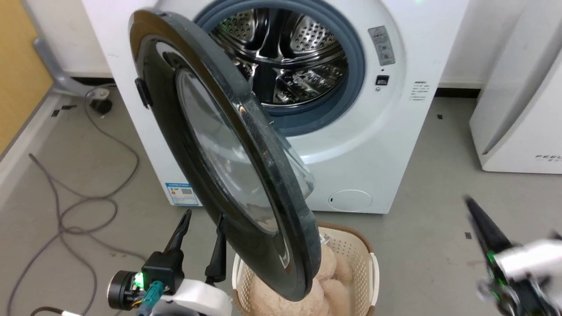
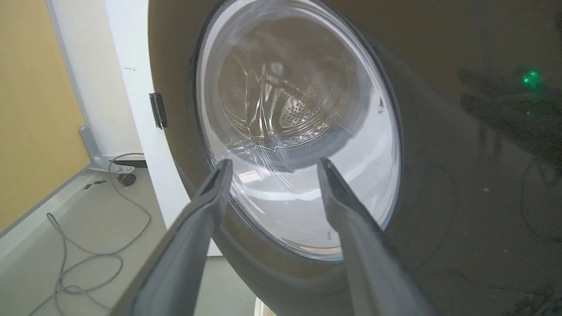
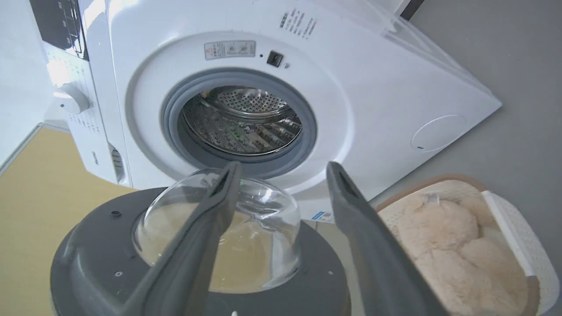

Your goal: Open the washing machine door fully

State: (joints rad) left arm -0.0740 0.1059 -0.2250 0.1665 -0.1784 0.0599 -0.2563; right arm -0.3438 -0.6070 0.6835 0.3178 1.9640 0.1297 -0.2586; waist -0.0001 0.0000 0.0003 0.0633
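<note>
The white washing machine [image 1: 373, 145] stands with its steel drum exposed. The washing machine door [image 1: 268, 158] is swung out toward me, nearly edge-on, hinged at the left. My left gripper [image 1: 203, 216] is open, at the lower left beside the door's outer face. In the left wrist view this gripper [image 2: 274, 164] points at the glossy black door [image 2: 439, 131], nothing between its fingers. My right gripper [image 3: 283, 166] is open and empty, looking over the door's grey inner side [image 3: 307, 285] toward the washing machine [image 3: 373, 87]. One of its fingers [image 1: 483, 224] shows blurred at the lower right, apart from the door.
A cream laundry basket [image 1: 351, 254] with a beige plush toy [image 1: 329, 272] sits on the floor under the door's free edge. Cables [image 1: 88, 202] trail over the grey floor at the left. Another white appliance [image 1: 518, 109] stands at the right.
</note>
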